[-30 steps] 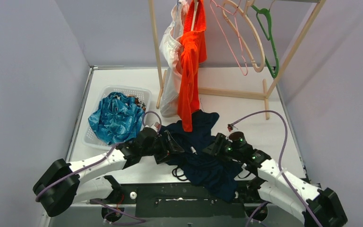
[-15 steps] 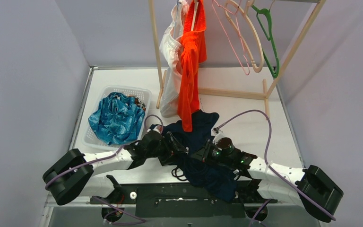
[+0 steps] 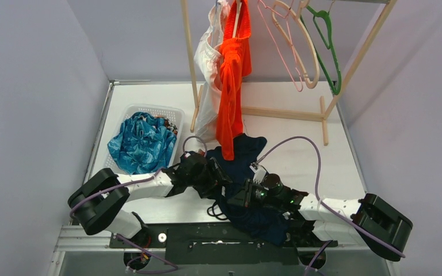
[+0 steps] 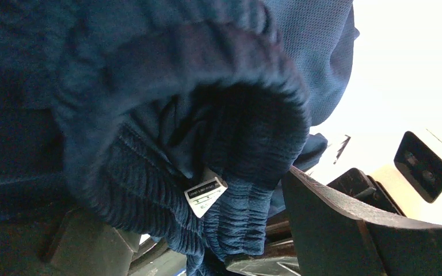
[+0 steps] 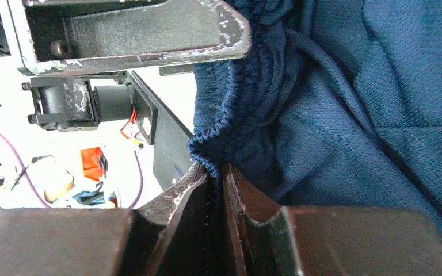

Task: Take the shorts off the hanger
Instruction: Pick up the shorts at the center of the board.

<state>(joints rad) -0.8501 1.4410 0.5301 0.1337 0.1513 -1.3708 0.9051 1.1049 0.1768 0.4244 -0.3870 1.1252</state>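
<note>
The dark navy shorts (image 3: 243,172) lie crumpled on the table between both arms. My right gripper (image 5: 216,171) is shut on the edge of their ribbed waistband (image 5: 230,115). My left gripper (image 4: 224,244) is open, and the bunched waistband with its white label (image 4: 205,195) hangs between its spread fingers (image 4: 351,224). In the top view the left gripper (image 3: 216,172) and the right gripper (image 3: 244,197) sit close together on the navy fabric. Bright orange shorts (image 3: 233,75) and white shorts (image 3: 207,63) hang from the rack. Teal-blue shorts (image 3: 141,144) fill the basket.
A white basket (image 3: 171,111) stands at the left of the table. The wooden rack (image 3: 189,63) carries bare pink (image 3: 281,52), wooden (image 3: 309,54) and green (image 3: 329,54) hangers at the back right. Its base bar (image 3: 282,113) crosses the table behind the navy shorts.
The right arm has reached left over the navy shorts and its jaws have closed on the waistband. The left arm has shifted right, its gripper still open.
</note>
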